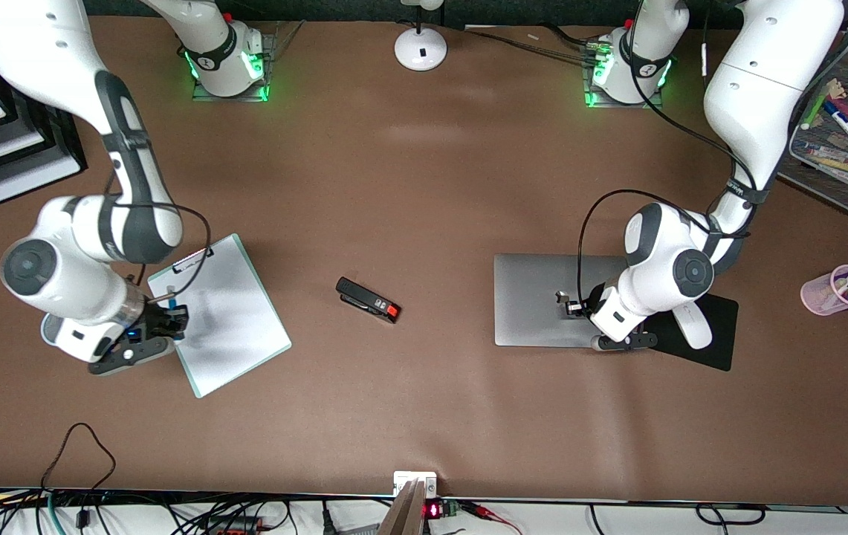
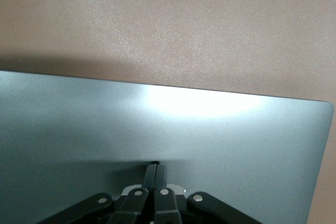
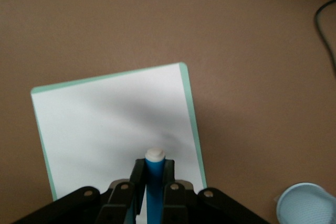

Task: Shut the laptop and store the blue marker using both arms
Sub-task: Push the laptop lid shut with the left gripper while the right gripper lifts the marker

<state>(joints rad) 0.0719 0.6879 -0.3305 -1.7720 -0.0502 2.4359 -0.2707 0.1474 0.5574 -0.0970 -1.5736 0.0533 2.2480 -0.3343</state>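
Front view: the laptop [image 1: 542,299], a flat matte silver-grey slab, lies lid down toward the left arm's end of the table. The left gripper [image 1: 568,302] is over its lid, fingers pressed together on nothing. The right gripper [image 1: 168,321] clamps the blue marker [image 3: 153,182], a slim glossy cylinder with white cap, above the green-edged white clipboard [image 1: 223,323].

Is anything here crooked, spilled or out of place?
The clipboard lies askew, turned at an angle to the table edge. The laptop is shut flat under the left end effector, and the right end effector grips the marker over the clipboard.
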